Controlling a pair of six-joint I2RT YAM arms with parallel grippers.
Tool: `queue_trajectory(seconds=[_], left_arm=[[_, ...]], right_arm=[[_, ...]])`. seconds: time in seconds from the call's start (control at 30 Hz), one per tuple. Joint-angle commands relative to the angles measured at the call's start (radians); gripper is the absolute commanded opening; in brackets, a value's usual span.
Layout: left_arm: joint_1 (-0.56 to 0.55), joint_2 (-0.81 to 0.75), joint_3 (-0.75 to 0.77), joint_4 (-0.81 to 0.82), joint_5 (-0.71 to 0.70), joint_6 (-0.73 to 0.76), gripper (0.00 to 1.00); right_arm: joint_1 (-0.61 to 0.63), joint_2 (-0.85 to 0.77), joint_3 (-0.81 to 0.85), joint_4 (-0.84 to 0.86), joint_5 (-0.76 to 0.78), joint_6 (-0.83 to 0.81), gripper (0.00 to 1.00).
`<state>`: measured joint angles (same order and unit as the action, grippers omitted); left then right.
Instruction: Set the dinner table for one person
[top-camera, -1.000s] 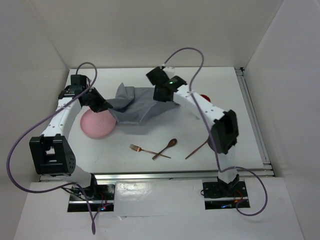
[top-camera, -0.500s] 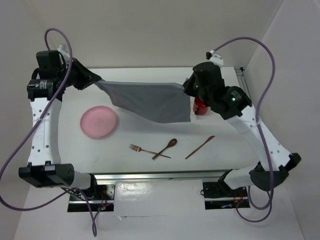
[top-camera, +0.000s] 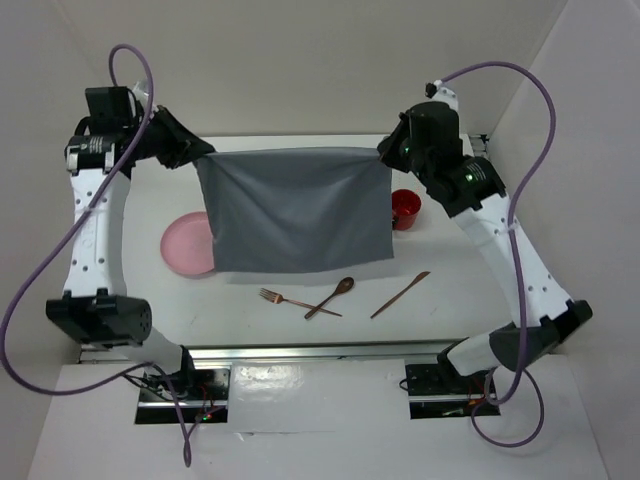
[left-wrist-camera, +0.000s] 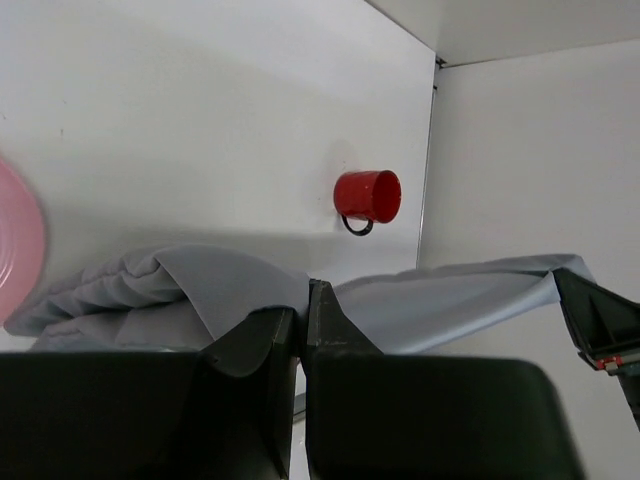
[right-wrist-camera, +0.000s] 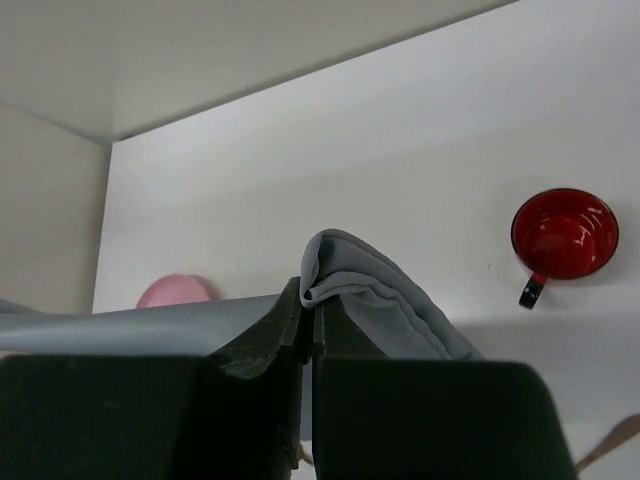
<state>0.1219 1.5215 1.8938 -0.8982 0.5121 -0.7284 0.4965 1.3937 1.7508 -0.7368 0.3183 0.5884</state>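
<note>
Fingers of the left pincer are pressed together on one upper corner of the grey cloth, and the fabric bunches in soft folds just beyond the tips. The right pincer is closed just as firmly on the other upper corner, with a small fold of cloth poking up from between its tips. Both are raised above the far part of the desk, the left one toward the far-left corner and the right one toward the far-right corner.

Between them the cloth is pulled out wide. Its top hem runs straight, roughly parallel to the far edge, and the rest hangs as a flat sheet. Whether the lower hem touches the desk cannot be told.

The desk is a plain white rectangle filling the enclosure, with metal rails along its near and right edges. A pink plate lies near the left edge, its right side hidden behind the cloth in the top view. A red mug stands upright on the right half, just beside the cloth's right hem. Between the lower hem and the near edge lie a copper-coloured fork and spoon, their handles crossing. A knife lies angled, apart from them, toward the right edge.
</note>
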Motion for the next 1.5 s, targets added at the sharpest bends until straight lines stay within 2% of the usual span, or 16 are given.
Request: queue_trajectory(seconds=[0.0, 0.27, 0.37, 0.47, 0.73, 0.77, 0.87, 0.9, 0.93, 1.07, 1.17, 1.2, 1.23, 1.27, 1.33, 1.47], left_arm=[[0.016, 0.094, 0.097, 0.074, 0.011, 0.043, 0.0], [0.007, 0.362, 0.451, 0.097, 0.106, 0.041, 0.0], [0.007, 0.394, 0.452, 0.14, 0.124, 0.03, 0.0], [0.007, 0.382, 0.354, 0.198, 0.163, 0.03, 0.0], [0.007, 0.174, -0.321, 0.312, 0.135, 0.119, 0.0], [0.007, 0.154, -0.375, 0.3, 0.114, 0.153, 0.08], [0.007, 0.088, -0.545, 0.234, 0.085, 0.202, 0.66], [0.007, 0.068, -0.582, 0.234, 0.085, 0.202, 0.91], [0.007, 0.048, -0.634, 0.225, 0.1, 0.214, 0.98], [0.007, -0.021, -0.604, 0.148, 0.028, 0.259, 1.0], [0.007, -0.003, -0.52, 0.128, -0.004, 0.27, 0.97], [-0.002, 0.009, -0.503, 0.128, -0.004, 0.28, 0.91], [-0.002, 0.035, -0.48, 0.128, -0.004, 0.281, 0.81], [-0.022, 0.049, -0.47, 0.139, -0.004, 0.264, 0.37], [-0.044, 0.084, -0.452, 0.149, -0.026, 0.251, 0.0], [-0.114, 0.163, -0.443, 0.168, -0.128, 0.231, 0.0]], right_arm=[[-0.107, 0.068, 0.056, 0.15, -0.068, -0.094, 0.0], [-0.266, 0.252, 0.194, 0.281, -0.267, -0.093, 0.0], [-0.266, 0.281, 0.193, 0.304, -0.268, -0.093, 0.0], [-0.266, 0.281, 0.135, 0.315, -0.257, -0.093, 0.0], [-0.266, 0.122, -0.337, 0.365, -0.297, -0.058, 0.0], [-0.266, 0.104, -0.391, 0.376, -0.314, -0.042, 0.0], [-0.219, 0.022, -0.578, 0.352, -0.325, -0.004, 0.47], [-0.21, -0.002, -0.615, 0.341, -0.305, -0.004, 0.62], [-0.201, -0.056, -0.67, 0.332, -0.292, 0.01, 0.81], [-0.191, -0.154, -0.686, 0.294, -0.251, 0.024, 0.87], [-0.155, -0.154, -0.646, 0.293, -0.242, 0.014, 0.75], [-0.144, -0.141, -0.636, 0.284, -0.242, 0.002, 0.56], [-0.124, -0.122, -0.616, 0.284, -0.242, 0.002, 0.43], [-0.115, -0.073, -0.605, 0.284, -0.254, -0.007, 0.31], [-0.093, -0.018, -0.58, 0.284, -0.254, -0.007, 0.04], [-0.07, 0.137, -0.499, 0.272, -0.266, -0.032, 0.0]])
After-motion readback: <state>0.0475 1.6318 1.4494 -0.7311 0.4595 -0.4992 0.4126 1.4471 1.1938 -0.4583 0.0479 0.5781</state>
